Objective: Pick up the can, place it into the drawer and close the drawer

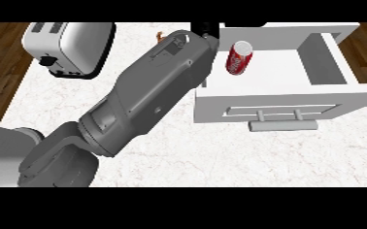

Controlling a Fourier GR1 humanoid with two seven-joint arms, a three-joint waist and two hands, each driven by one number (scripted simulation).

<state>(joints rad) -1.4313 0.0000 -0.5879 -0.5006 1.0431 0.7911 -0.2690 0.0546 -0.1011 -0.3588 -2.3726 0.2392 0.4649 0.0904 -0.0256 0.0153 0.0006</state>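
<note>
While the red can (239, 58) already lies inside the open drawer (326, 88) at far right, we still must close it; our left hand (205, 28) is mostly hidden, fingers unreadable.

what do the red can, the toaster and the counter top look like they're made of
The red can looks like painted metal, with a pale silvery lid. The white toaster seems glossy plastic or enamelled metal, judging by soft highlights; black base trim. The white counter top looks like polished marble or a lookalike: faint grey-brown veins.
</note>
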